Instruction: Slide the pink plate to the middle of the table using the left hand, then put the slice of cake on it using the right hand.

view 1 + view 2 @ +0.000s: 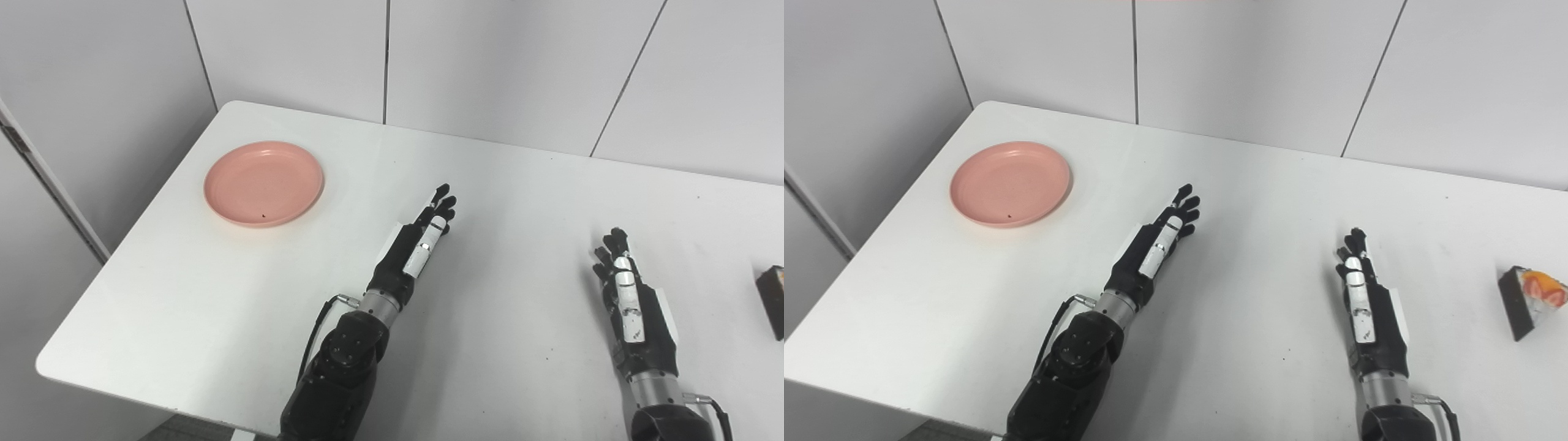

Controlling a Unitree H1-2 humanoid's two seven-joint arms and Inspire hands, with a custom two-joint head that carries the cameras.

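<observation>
The pink plate lies bare on the white table near its far left corner. My left hand hovers over the middle of the table, well right of the plate, fingers stretched out and holding nothing. A slice of cake with a dark side and orange-red fruit on top sits at the right edge of the table. My right hand rests left of the cake, apart from it, fingers extended and empty.
White wall panels stand right behind the table's far edge. The table's left edge runs close by the plate, with a grey wall beyond it.
</observation>
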